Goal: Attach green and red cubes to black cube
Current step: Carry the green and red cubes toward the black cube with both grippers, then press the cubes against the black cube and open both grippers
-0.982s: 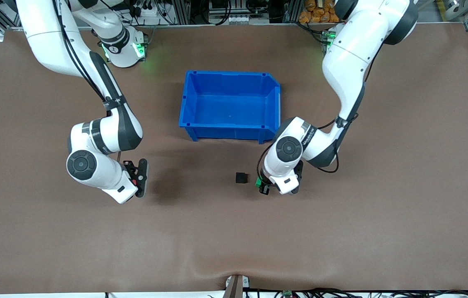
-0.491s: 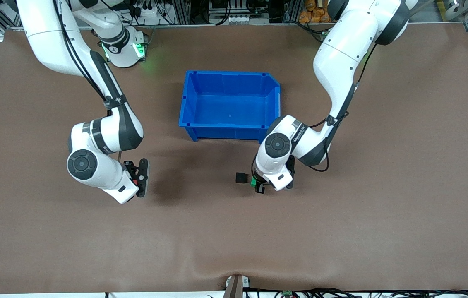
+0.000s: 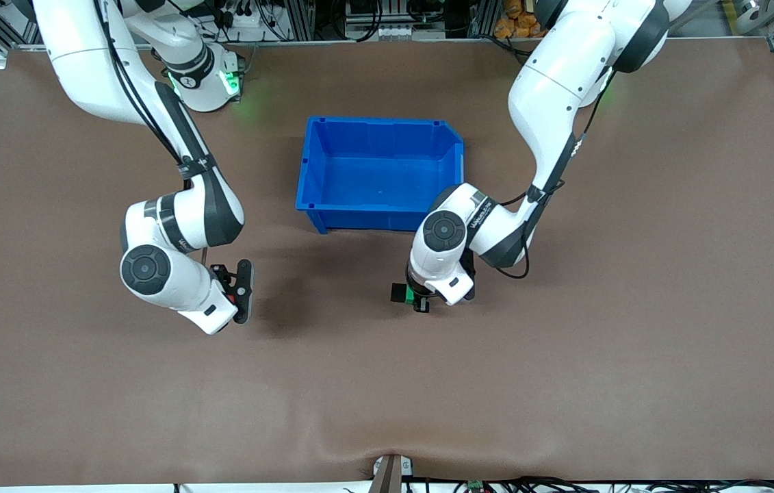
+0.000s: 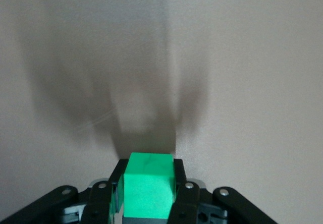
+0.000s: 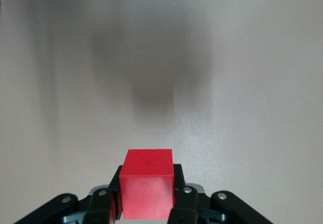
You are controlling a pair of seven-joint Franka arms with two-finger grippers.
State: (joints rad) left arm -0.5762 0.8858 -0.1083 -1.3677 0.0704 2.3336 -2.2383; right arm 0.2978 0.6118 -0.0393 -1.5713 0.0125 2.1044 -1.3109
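Note:
The black cube [image 3: 397, 292] sits on the brown table, nearer to the front camera than the blue bin. My left gripper [image 3: 418, 302] is shut on the green cube [image 3: 409, 296] and holds it low, right against the side of the black cube that faces the left arm's end. In the left wrist view the green cube [image 4: 149, 191] fills the gap of the left gripper [image 4: 149, 171]; the black cube is hidden there. My right gripper [image 3: 236, 296] is shut on the red cube [image 3: 230, 296] over bare table toward the right arm's end. The red cube [image 5: 147, 188] shows in the right gripper [image 5: 147, 176].
The blue bin [image 3: 454, 171] stands empty at the table's middle, just beside the left arm's wrist. Brown table [image 3: 387, 397] lies bare between the two grippers and toward the front camera.
My left gripper has carried the green cube toward the right arm's end until it meets the black cube. My right gripper has shifted slightly toward the black cube with the red cube.

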